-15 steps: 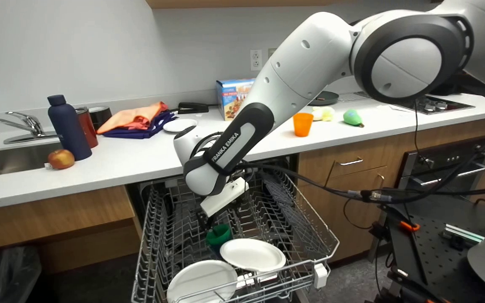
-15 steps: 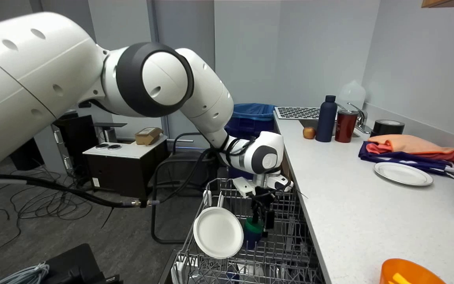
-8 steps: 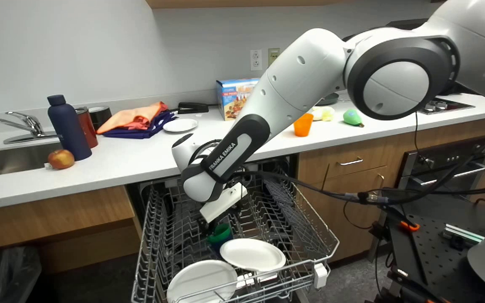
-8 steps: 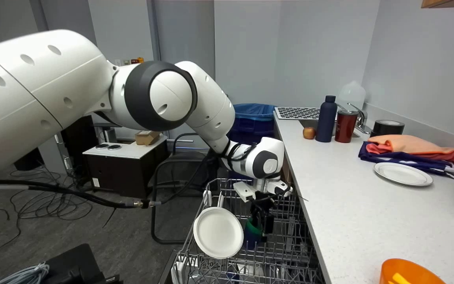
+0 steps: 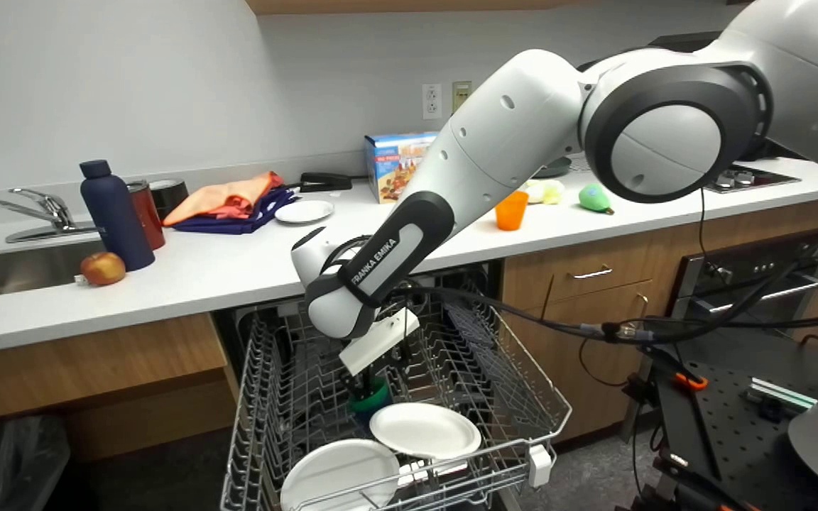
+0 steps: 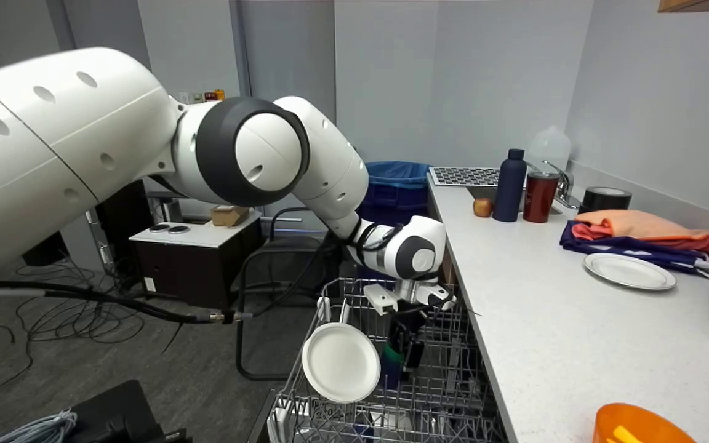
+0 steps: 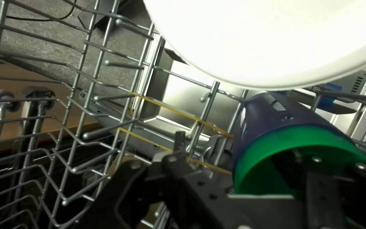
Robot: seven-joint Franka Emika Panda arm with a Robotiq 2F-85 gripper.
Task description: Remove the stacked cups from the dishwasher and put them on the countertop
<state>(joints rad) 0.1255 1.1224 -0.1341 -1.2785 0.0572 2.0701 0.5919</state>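
Lower half of the wrist view: we see the two black fingers (image 7: 192,181) well parted, one reaching down inside the stacked cups (image 7: 272,114), the other outside, the wall between. The outer one stands apart from that wall; whether the inner one touches it, we cannot tell. We make out no hold.

The cups sit open end up in the dishwasher rack (image 5: 267,397), lower centre of the frame in both exterior views: smooth, round plastic, green at the rim, dark blue-purple below; how many nest, we cannot count. Rack of thin grey wire.

Plates (image 5: 338,461), white and rounded: we count two in the rack, lower centre, and one on the flat white bench (image 6: 539,295), with one dark blue bottle (image 5: 118,220) and one orange cup (image 5: 512,211).
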